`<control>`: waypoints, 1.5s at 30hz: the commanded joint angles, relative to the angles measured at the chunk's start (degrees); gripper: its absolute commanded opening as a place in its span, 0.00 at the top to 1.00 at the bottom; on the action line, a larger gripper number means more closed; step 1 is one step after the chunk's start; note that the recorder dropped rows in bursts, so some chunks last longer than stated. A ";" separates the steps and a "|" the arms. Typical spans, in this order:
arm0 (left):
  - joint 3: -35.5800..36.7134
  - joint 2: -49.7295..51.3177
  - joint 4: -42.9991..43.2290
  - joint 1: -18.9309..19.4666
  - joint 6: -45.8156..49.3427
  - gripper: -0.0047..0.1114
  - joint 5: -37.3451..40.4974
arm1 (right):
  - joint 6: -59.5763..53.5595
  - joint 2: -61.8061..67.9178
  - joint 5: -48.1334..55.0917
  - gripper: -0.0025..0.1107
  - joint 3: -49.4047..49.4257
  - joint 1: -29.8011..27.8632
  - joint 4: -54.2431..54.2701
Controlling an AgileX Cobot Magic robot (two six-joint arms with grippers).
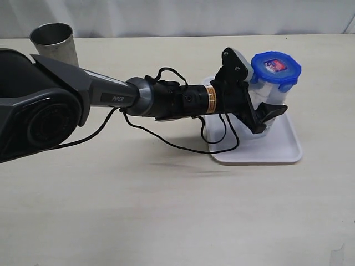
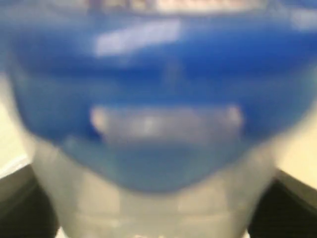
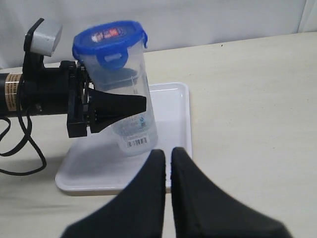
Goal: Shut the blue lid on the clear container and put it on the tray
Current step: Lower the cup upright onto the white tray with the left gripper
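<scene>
Presently, item: clear container [image 3: 132, 124], standing on the tray [image 1: 277, 154], blue lid [image 1: 275, 67] seated on top; the one tab facing the right wrist view looks folded down, the others not checkable

Left gripper [image 1: 265, 115]: jaws set one each side of the container's upper body; whether they press it or stand just clear, cannot tell

Right gripper [image 3: 168, 151]: closed, empty, over the table well away from the tray

Step in hand, as judged: grasp the container. Good practice: spread the jaws fully before any travel, then move straight in along the arm's own line, kept level, so that neither finger clips the tall narrow body and tips it

Views compared: the right wrist view shows both fingers [image 3: 119, 103], the far one through the clear wall, and the barcode sticker [image 3: 137, 143] near the base. The exterior view alone gives the steel cup [image 1: 54, 40], well apart from the tray. The left wrist view offers only blurred blue and clear plastic between the two dark fingers
</scene>
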 commanded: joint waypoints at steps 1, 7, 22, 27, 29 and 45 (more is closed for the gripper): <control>-0.65 -0.51 -1.24 0.09 -0.10 0.22 1.54 | -0.12 -0.29 -0.14 0.94 0.20 -0.40 0.03; -0.65 -0.51 -0.46 0.09 -0.53 0.23 1.74 | -0.12 -0.29 -0.14 0.94 0.20 -0.40 0.03; -0.65 -0.61 9.10 1.71 -7.69 0.23 2.49 | -0.12 -0.29 -0.14 0.94 0.20 -0.40 0.03; -0.52 -0.73 11.98 2.34 -9.78 0.23 2.86 | -0.12 -0.29 -0.14 0.94 0.20 -0.40 0.03; -0.52 -0.74 14.15 2.42 -10.62 0.23 3.26 | -0.12 -0.29 -0.14 0.94 0.20 -0.40 0.03; -0.52 -3.46 34.77 5.75 -25.69 0.23 3.19 | -0.12 -0.29 -0.14 0.94 0.20 -0.40 0.03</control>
